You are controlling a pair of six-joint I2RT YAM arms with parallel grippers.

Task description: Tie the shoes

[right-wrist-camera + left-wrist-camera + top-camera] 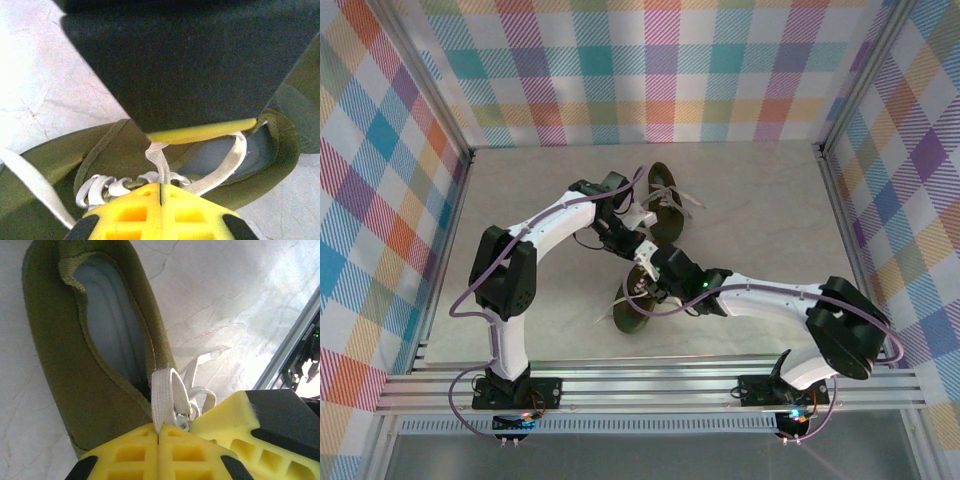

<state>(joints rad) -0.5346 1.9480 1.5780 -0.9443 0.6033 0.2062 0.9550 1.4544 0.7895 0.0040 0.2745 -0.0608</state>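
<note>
Plaid walls (650,70) on 3 sides, pale marbled table (760,220), alu frame rail (650,385) along the near edge by my 2 bases. Both shoes lie mid-table. The far shoe (665,205) has cream laces trailing off to its right. The near shoe (628,312) sits apart from it, closer to my bases, and my 2 wrists crowd the gap btwn them. In the left wrist view, my left gripper (159,429) has its yellow fingers pressed together, clamped on a flat cream lace loop (167,395) that rises from the rim of the near shoe's opening. That shoe is olive w/ a pale grey insole showing and stretches away to the upper left; more lace lies slack on the table just to the right. My right gripper (160,186) is likewise pinched tight, on a lace strand (158,160) coming up off the same shoe, w/ the rest of the lacing bunched in small loops just left of the fingers. The 2 grippers are v. close. The left one's black body hangs right above the right one's fingertips, and I can't tell if they touch.
</note>
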